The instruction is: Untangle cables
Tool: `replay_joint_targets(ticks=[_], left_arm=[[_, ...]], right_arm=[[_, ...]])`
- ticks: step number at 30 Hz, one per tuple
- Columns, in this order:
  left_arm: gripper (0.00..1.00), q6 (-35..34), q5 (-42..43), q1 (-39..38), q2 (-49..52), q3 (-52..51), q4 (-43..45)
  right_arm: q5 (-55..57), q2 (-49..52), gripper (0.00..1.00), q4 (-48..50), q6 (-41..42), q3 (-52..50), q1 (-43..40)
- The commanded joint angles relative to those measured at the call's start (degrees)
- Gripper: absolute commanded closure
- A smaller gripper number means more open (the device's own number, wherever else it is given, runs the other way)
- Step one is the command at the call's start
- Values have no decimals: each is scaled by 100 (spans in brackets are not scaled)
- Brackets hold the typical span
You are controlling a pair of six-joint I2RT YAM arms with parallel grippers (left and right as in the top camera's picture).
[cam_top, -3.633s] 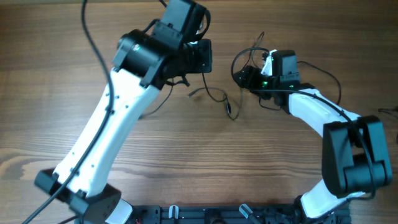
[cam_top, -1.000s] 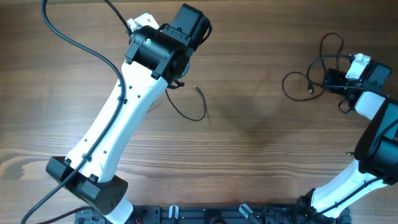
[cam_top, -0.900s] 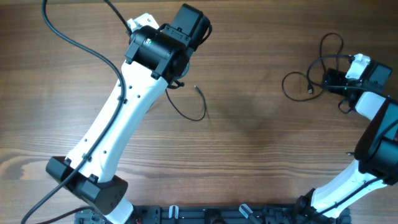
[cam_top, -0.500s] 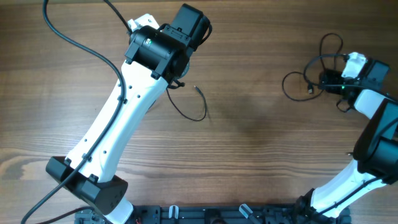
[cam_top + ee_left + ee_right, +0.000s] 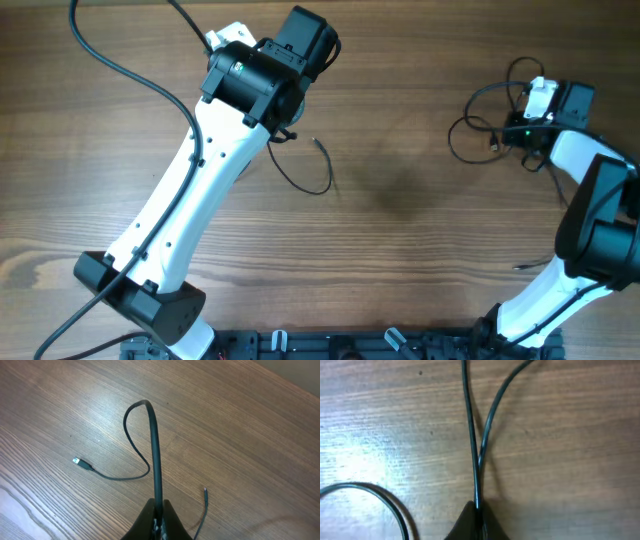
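One thin black cable (image 5: 152, 435) stands up from my left gripper (image 5: 159, 514), which is shut on it. It arches over and runs down to a small plug (image 5: 82, 464) lying on the wood. In the overhead view this cable (image 5: 305, 185) curves out from under the left wrist. A bunch of looped cables (image 5: 478, 118) lies at the far right. My right gripper (image 5: 512, 132) sits at the bunch's right side. It (image 5: 476, 509) is shut on one thin strand (image 5: 468, 425), and a second strand (image 5: 495, 400) crosses beside it.
The wooden table (image 5: 420, 230) carries both arms. A thick black wire (image 5: 110, 70) of the left arm trails across the far left. The left arm's white link (image 5: 190, 190) slants across the left half. Another loose cord tip (image 5: 205, 492) lies near the left gripper.
My right gripper has shut on a strand and shifted right, pulling the bunch of loops rightward. The left arm and its cable have moved.
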Motion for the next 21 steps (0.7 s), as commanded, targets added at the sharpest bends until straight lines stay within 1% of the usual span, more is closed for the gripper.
replay_joint_targets(ticks=[1, 4, 9, 11, 13, 14, 16, 17, 18, 20, 21], left_arm=[[96, 55, -109, -9, 22, 15, 20], [96, 52, -105, -9, 22, 15, 22], [96, 52, -105, -9, 22, 15, 22], [96, 52, -105, -9, 22, 15, 20], [96, 52, -105, -9, 22, 15, 20], [96, 52, -105, -9, 22, 15, 20], [96, 50, -103, -9, 22, 15, 22], [96, 50, -103, -9, 22, 15, 31], [96, 50, -101, -9, 22, 13, 66], [96, 50, -103, -9, 22, 13, 122], [96, 50, -103, -9, 22, 11, 144]], right_arm=[[-76, -442, 96, -737, 256, 907, -26], [-76, -752, 96, -1158, 391, 1823, -31], [59, -929, 96, -1272, 389, 2942, -33], [516, -931, 96, -1064, 389, 3244, -33], [688, -931, 96, -901, 208, 3434, -31], [708, -931, 96, -890, 24, 3491, -31], [940, -931, 96, -992, -15, 3499, -33], [1222, -916, 96, -1180, 11, 3480, -52], [1373, -870, 96, -1460, 210, 3429, -101], [1355, -820, 96, -2127, 533, 3429, -184], [1346, -820, 96, -2721, 855, 3427, -212]])
